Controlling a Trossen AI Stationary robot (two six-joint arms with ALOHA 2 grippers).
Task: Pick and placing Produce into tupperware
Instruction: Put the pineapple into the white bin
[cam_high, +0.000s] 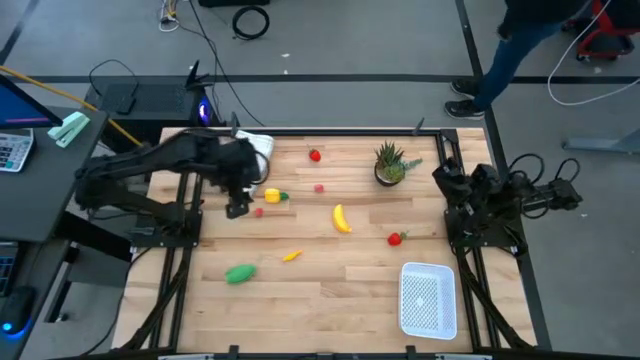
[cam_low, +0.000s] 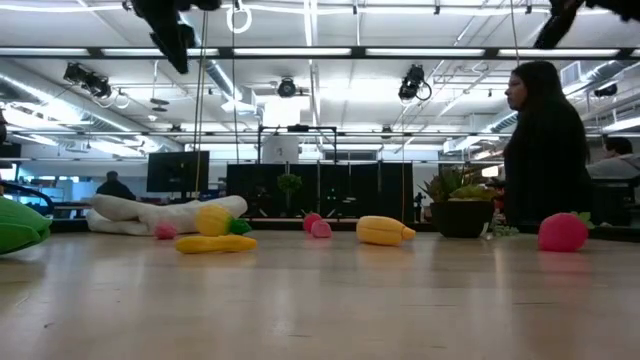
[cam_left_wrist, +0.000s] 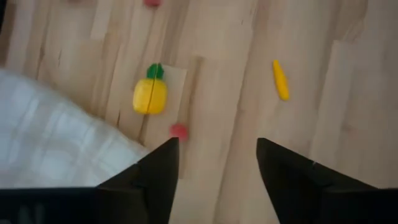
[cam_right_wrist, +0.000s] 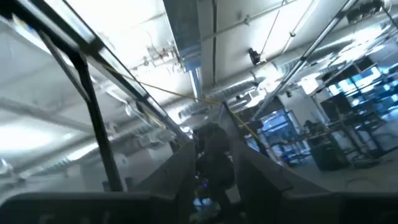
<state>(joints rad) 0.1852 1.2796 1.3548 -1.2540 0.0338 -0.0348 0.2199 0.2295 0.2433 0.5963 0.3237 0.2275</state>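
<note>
My left gripper (cam_high: 237, 207) hangs open above the table's left part, beside the white cloth; in its wrist view (cam_left_wrist: 217, 155) the fingers frame bare wood. Just beyond them lie a yellow piece with a green top (cam_left_wrist: 150, 96), (cam_high: 272, 196), a small red piece (cam_left_wrist: 178, 130) and a small yellow-orange piece (cam_left_wrist: 280, 79). The banana (cam_high: 342, 218), a red piece (cam_high: 396, 238), a green oblong piece (cam_high: 240, 273) and an orange piece (cam_high: 292, 256) lie spread over the table. The white tupperware (cam_high: 428, 298) sits near the right near corner. My right arm (cam_high: 480, 200) moves, folded, at the right edge.
A white checked cloth (cam_high: 255, 145) lies at the far left, and a potted spiky plant (cam_high: 390, 165) stands at the far right of centre. Two more small red pieces (cam_high: 315, 155), (cam_high: 319, 186) lie near the far edge. A person (cam_low: 545, 150) stands behind the table.
</note>
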